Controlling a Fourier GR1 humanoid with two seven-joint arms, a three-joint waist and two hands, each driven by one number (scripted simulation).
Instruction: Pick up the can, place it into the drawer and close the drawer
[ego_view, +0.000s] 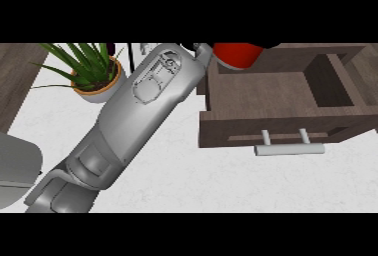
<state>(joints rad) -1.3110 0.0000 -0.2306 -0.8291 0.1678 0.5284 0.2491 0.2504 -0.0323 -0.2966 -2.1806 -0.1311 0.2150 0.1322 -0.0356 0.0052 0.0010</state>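
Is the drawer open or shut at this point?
Open. The drawer is pulled out toward the view's lower edge, its brown inside showing from above behind the front panel with the handle. Nothing lies on its visible floor.

The red can (238, 54) is cut off at the top edge, and the hand holding it hardly shows.

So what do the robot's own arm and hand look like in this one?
One forearm shows: glossy silver-grey, built of rounded, panelled segments with thin dark seam lines and a circular fitting near the wrist. Of the hand, only a small black part shows, at the view's upper edge. No cables or sleeves visible.
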